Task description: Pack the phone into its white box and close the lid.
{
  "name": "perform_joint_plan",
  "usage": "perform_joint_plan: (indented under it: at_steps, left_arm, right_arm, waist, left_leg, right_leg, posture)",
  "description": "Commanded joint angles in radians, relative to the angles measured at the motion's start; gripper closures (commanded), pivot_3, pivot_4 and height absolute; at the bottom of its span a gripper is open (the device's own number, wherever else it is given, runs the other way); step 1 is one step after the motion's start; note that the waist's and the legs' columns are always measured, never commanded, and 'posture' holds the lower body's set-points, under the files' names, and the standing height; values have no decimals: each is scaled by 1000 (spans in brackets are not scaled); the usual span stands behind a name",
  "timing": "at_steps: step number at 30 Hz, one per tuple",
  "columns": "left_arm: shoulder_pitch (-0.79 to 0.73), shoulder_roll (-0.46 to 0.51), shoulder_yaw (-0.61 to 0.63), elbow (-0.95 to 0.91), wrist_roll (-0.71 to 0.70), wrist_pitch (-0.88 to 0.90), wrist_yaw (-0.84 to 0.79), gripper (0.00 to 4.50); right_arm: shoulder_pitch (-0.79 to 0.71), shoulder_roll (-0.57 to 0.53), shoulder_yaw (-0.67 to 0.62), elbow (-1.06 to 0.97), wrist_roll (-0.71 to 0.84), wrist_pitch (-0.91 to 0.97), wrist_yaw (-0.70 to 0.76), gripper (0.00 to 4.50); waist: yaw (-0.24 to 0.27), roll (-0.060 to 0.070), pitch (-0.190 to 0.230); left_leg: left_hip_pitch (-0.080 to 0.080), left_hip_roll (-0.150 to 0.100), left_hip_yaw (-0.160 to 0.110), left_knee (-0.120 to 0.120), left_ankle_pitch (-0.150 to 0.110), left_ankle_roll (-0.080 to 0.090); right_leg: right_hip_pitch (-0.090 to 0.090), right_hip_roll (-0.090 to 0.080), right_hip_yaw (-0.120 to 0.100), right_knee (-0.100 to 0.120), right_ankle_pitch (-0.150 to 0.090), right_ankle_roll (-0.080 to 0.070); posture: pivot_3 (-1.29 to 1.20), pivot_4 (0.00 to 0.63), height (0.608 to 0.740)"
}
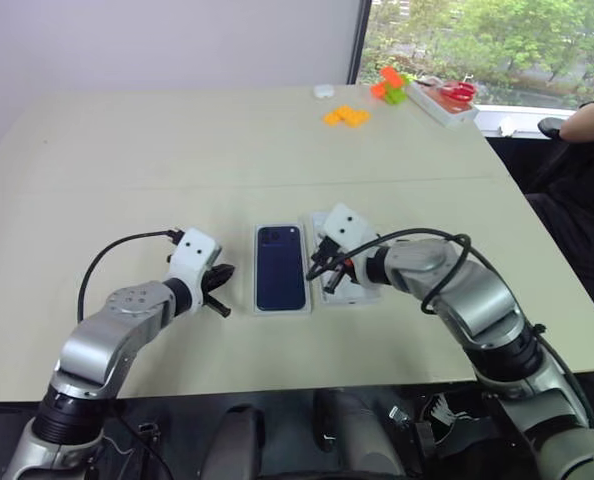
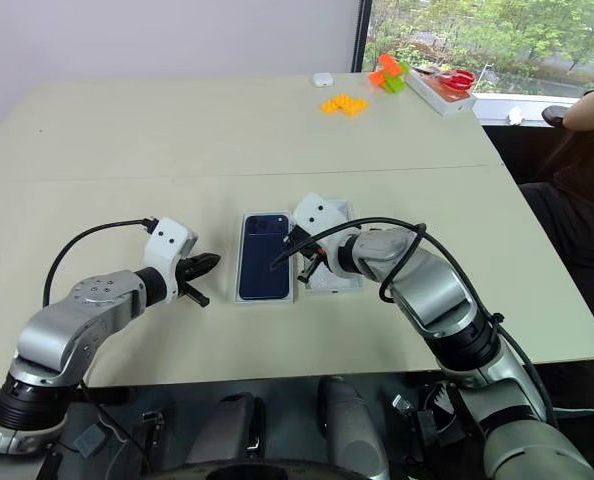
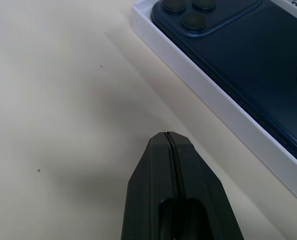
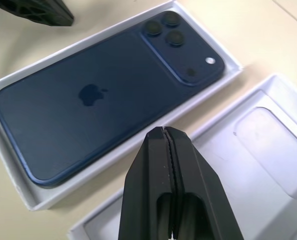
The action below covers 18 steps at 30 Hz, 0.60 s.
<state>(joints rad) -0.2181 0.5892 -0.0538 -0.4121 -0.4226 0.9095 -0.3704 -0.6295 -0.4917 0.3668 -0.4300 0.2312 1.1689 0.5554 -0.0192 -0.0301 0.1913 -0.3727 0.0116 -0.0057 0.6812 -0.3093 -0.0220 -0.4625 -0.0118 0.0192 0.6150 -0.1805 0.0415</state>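
Note:
The dark blue phone [image 1: 280,268] lies back up in the white box [image 4: 19,196] at the middle of the table, its camera cluster at the far end. Just to the right of the box lies the lid [image 4: 274,82], inner face up, with a thin white insert [image 4: 268,145] with an oval recess in it. My left gripper [image 1: 229,270] is shut and empty, a short way to the left of the box. My right gripper [image 4: 163,130] is shut and empty too, hovering over the gap between box and lid.
Orange blocks [image 1: 346,116], green and orange toys [image 1: 390,84], a small white object [image 1: 323,91] and a white tray with red things [image 1: 455,95] sit at the far right of the table. A person's arm [image 1: 587,122] rests beyond the table's right edge.

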Motion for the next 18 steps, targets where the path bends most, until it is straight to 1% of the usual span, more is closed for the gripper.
perform_joint_plan:
  at_steps: [1, 7, 18]
  left_arm:
    - [-30, -10, -5, -20, 14, 5, -4, 4471]
    - [-40, -24, -18, -26, 23, 11, -5, 4471]
    - [-36, -41, -27, -47, 30, 26, -13, 4471]
  right_arm:
    - [-7, 16, 22, -13, -7, -24, -11, 4500]
    - [-12, 23, 59, 13, -21, -27, -21, 4500]
    - [-19, -9, 109, 28, -64, -44, -18, 4500]
  waist:
    - [0, 0, 0]
    - [0, 0, 0]
    - [1, 0, 0]
  left_leg:
    - [0, 0, 0, 0, 0, 0]
    - [0, 0, 0, 0, 0, 0]
    - [0, 0, 0, 0, 0, 0]
  right_leg:
    - [0, 0, 0, 0, 0, 0]
    - [0, 0, 0, 0, 0, 0]
    - [0, 0, 0, 0, 0, 0]
  posture:
    - [0, 150, 726]
    - [0, 150, 726]
    - [0, 150, 726]
